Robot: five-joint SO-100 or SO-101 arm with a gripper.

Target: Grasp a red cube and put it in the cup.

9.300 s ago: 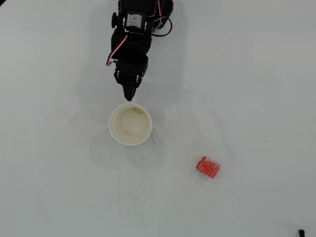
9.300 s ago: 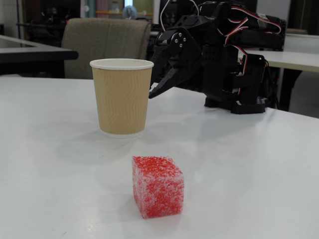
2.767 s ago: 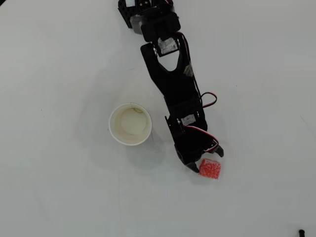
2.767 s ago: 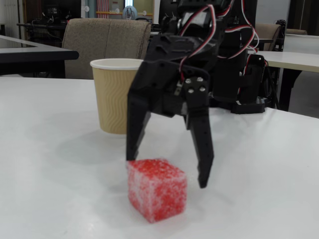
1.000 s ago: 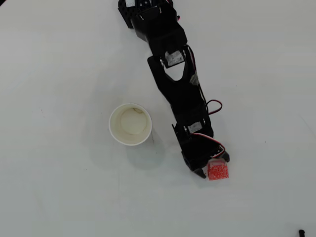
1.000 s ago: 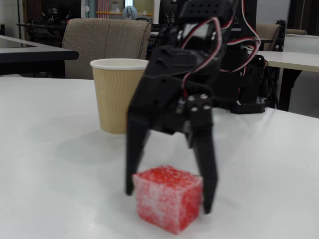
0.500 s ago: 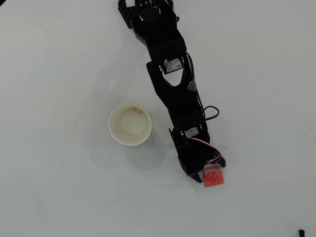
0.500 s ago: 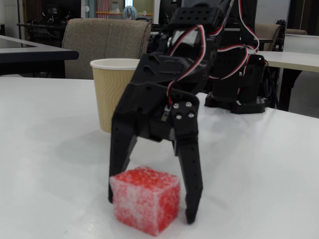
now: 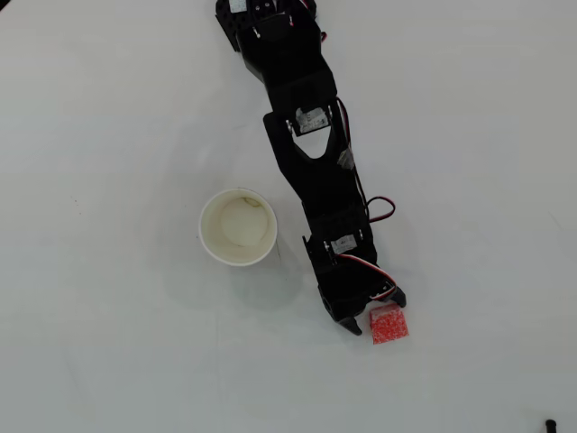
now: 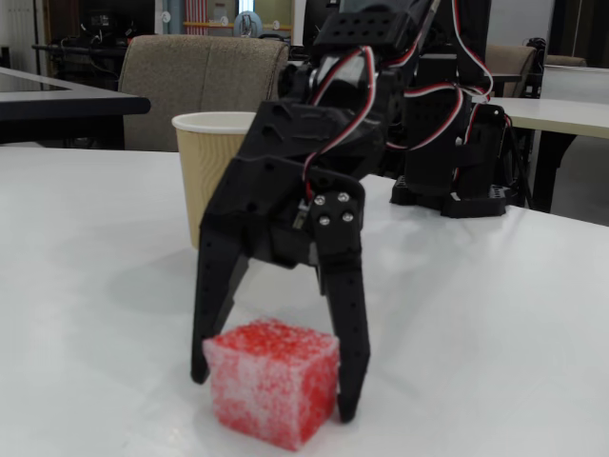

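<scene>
The red cube [image 9: 389, 327] [image 10: 274, 392] lies on the white table, speckled with white flecks. My gripper [image 9: 379, 316] [image 10: 274, 390] is lowered over it and open, with one black finger on each side of the cube's far end. Both tips reach down almost to the table. In the fixed view the cube sits in front of the fingers and hides the gap between them. The cup [image 9: 206, 236] [image 10: 214, 181] stands upright and empty, left of the arm in the overhead view and behind the gripper in the fixed view.
The arm [image 9: 311, 162] stretches from its base [image 9: 266, 18] at the top edge down to the cube, passing just right of the cup. A small dark object [image 9: 550, 423] sits at the bottom right corner. A chair [image 10: 200, 76] and other tables stand behind.
Over the last second the cube slid a little, down and left in the overhead view. The gripper shifted with it and still straddles it, open.
</scene>
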